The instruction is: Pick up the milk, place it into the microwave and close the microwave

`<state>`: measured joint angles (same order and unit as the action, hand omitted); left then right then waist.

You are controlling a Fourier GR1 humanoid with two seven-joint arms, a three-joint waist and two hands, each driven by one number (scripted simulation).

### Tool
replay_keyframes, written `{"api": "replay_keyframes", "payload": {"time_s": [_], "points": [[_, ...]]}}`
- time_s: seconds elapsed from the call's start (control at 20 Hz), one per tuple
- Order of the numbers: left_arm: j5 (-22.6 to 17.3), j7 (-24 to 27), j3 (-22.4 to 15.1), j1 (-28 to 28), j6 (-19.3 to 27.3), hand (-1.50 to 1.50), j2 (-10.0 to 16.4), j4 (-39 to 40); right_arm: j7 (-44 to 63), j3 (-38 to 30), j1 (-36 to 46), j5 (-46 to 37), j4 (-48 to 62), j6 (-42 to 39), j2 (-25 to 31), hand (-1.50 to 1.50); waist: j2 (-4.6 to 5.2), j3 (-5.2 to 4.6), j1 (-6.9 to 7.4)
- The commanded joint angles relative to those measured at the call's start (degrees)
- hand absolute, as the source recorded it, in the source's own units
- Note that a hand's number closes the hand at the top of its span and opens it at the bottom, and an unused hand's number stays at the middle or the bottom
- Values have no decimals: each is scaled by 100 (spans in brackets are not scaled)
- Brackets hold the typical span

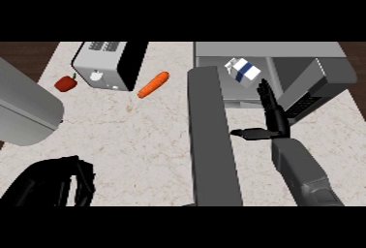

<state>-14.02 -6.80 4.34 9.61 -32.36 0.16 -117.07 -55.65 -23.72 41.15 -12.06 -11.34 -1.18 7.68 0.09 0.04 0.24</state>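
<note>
Milk (243, 71) is set inside the microwave (286, 50), the right hand (275, 118) is held spread beside it, and only the door (211, 140) is left to be shut.

The right forearm (300, 167), at about 4 o'clock in the view, is a grey, boxy, slab-sided limb with a darker grey recessed panel near its lower end. It ends in the right hand (277, 127), all black, with long thin fingers (266, 97) and a shorter thumb (247, 132). At 7 o'clock the left hand (50, 183) shows as a bulky, ridged black mass with faint grey highlights.
</note>
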Motion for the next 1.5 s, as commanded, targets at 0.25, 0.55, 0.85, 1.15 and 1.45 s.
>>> {"api": "replay_keyframes", "payload": {"time_s": [0.25,0.55,0.85,1.15,1.45], "points": [[735,182,-764,-431,231,150,30,387,118,444,-1315,125,-1292,-440,-143,-150,-66,-15,-174],[1480,448,-1846,-831,1062,150,-16,967,-39,592,-2647,354,-2388,-849,-137,-150,-55,-15,-221],[2062,1163,-2820,-1524,1747,150,-16,2347,361,950,-3589,388,-3770,-1215,-38,-150,-39,-21,-276],[2449,1477,-3626,-2049,2554,150,-16,3755,517,990,-4550,633,-5084,-1497,198,-150,-24,-19,-272],[2032,2347,-4106,-3001,3608,150,-15,5562,616,1279,-5088,914,-6173,-2045,316,-150,16,-26,-424]]}}
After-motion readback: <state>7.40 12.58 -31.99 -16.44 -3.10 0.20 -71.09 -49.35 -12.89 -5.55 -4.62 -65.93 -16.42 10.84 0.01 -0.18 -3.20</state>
